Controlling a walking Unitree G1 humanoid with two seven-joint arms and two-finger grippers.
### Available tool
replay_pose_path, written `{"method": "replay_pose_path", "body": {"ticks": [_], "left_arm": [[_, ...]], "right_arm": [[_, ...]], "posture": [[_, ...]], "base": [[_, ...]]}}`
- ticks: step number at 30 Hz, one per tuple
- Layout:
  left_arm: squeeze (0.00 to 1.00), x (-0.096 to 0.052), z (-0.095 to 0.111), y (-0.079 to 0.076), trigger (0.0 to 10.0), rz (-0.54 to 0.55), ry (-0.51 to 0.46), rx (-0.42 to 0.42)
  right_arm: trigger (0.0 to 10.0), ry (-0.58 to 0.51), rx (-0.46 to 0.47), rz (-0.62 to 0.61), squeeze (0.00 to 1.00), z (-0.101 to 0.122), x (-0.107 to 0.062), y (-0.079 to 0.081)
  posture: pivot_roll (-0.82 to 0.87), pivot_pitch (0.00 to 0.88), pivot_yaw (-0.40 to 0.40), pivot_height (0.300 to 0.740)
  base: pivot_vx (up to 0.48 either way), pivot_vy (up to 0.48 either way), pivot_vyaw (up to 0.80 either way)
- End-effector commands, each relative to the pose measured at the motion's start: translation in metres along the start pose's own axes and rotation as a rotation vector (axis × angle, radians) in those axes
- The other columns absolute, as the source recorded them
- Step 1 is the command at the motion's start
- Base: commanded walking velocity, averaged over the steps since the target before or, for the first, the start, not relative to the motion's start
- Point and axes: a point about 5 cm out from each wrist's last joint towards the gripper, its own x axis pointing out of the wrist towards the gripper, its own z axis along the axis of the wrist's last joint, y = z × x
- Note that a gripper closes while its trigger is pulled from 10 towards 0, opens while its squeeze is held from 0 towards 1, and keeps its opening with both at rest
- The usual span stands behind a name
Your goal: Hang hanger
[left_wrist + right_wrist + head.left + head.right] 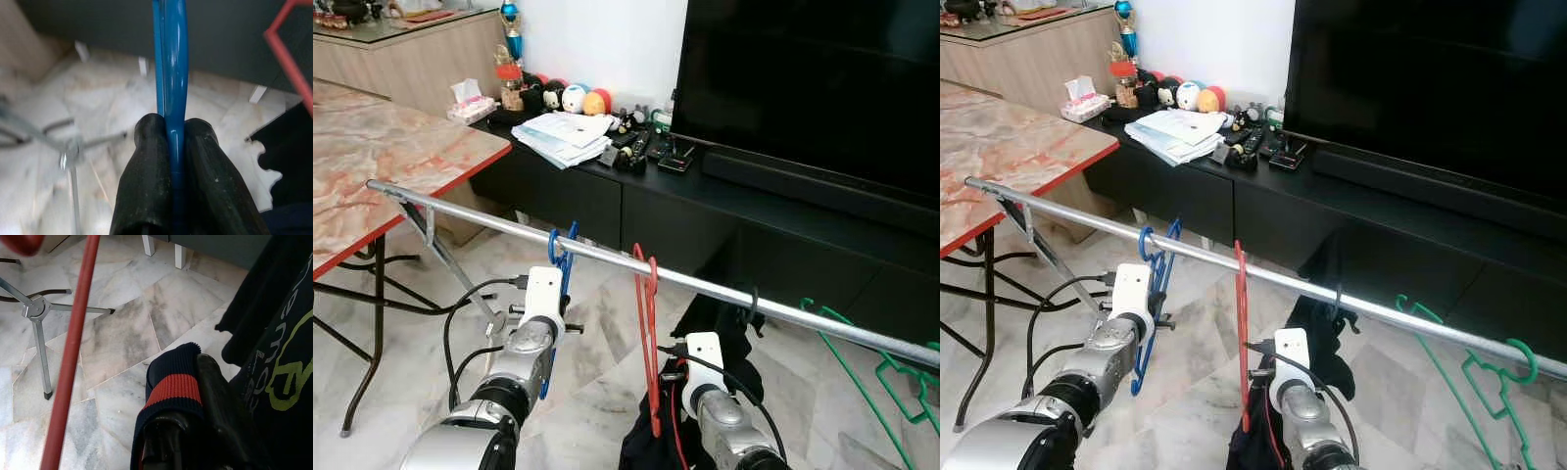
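In the left eye view, a metal rail (636, 264) is seen running across the room before a dark TV cabinet (705, 211). A blue hanger (560, 257) is hooked over the rail, with the left claw (548, 328) raised just below the hook. A red hanger (648, 333) is hung beside it, and a dark garment (720, 333) is draped further along. Green hangers (871, 377) are seen at the rail's far end.

In the right eye view, the same layout is shown; the right claw (1278, 392) is held low between the red hanger and the dark garment.

In the left wrist view, the blue hanger's bar is pinched tightly between the two black fingers (146, 186).

In the right wrist view, a navy cuff with a red stripe (171, 391) is gripped by the right claw, over marble floor (122, 333).

The blue hanger is judged to be on the rail already; only the release of the left claw seems left.
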Motion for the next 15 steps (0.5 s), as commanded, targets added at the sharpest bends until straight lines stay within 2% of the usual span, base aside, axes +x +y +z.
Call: {"method": "replay_pose_path", "body": {"ticks": [1, 6, 11, 14, 15], "left_arm": [[0.0, -0.002, 0.001, 0.001, 0.0, -0.03, -0.037, 0.038], [0.0, -0.007, 0.003, 0.003, 0.0, -0.066, -0.1, 0.057], [0.0, -0.018, -0.009, 0.008, 0.0, -0.083, -0.118, 0.067], [0.0, -0.03, -0.021, 0.01, 0.5, -0.088, -0.129, 0.069], [0.0, -0.037, -0.027, 0.011, 10.0, -0.086, -0.137, 0.066]], "right_arm": [[10.0, 0.021, 0.016, 0.006, 0.0, -0.006, -0.001, 0.002], [10.0, 0.021, 0.017, 0.008, 0.0, -0.006, -0.001, 0.002], [10.0, 0.02, 0.017, 0.01, 0.0, -0.006, -0.001, 0.002], [10.0, 0.02, 0.02, 0.008, 0.0, -0.007, -0.001, 0.002], [10.0, 0.02, 0.022, 0.006, 0.0, -0.007, -0.001, 0.002]], "posture": [[-0.09, 0.04, 0.013, 0.74], [-0.08, 0.034, 0.014, 0.74], [-0.08, 0.021, 0.018, 0.74], [-0.07, 0.013, 0.021, 0.74], [-0.07, 0.01, 0.022, 0.74]], "base": [[0.0, 0.0, 0.0], [0.0, 0.0, 0.0], [0.0, 0.0, 0.0], [0.0, 0.0, 0.0], [0.0, 0.0, 0.0]]}}
